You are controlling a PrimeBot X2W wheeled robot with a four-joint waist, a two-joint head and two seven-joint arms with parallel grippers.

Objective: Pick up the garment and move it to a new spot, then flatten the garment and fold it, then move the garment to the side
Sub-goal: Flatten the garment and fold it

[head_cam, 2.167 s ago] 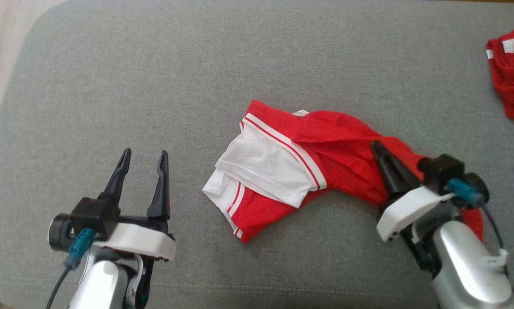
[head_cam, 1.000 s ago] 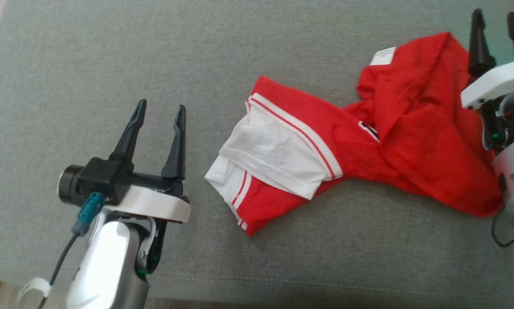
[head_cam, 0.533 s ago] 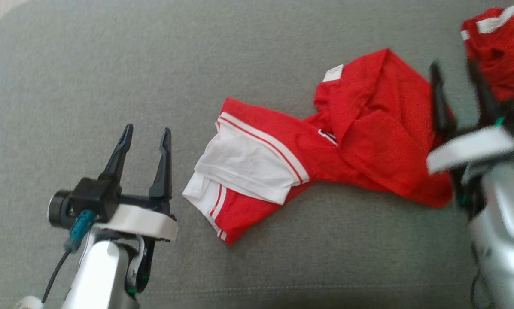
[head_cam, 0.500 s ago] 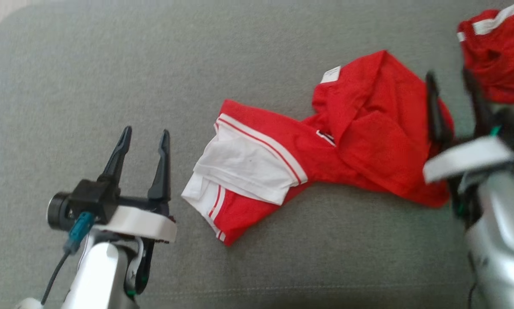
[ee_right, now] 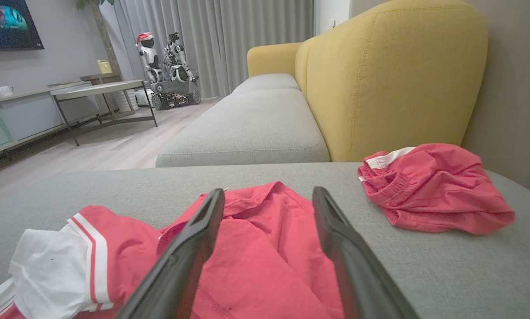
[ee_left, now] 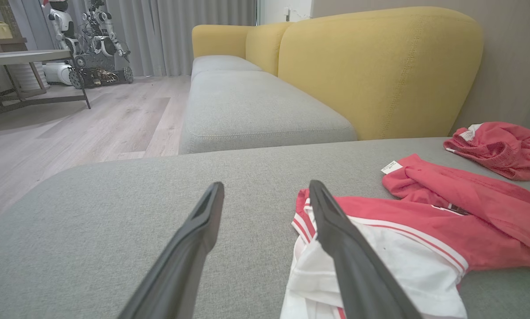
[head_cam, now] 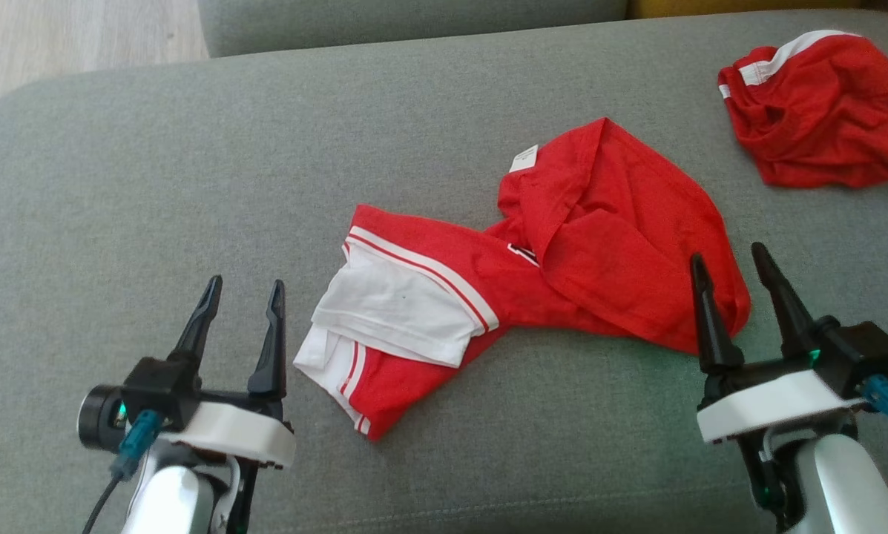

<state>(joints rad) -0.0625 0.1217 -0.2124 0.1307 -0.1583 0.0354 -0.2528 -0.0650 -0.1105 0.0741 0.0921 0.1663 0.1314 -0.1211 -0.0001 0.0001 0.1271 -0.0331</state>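
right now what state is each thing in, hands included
red and white garment, crumpled and twisted, lying on the cushion, not held
second red garment, bunched up, lying apart at the far right
left hand, open, empty, beside the garment's white end
right hand, open, empty, at the garment's red end
grey cushion, bearing both garments
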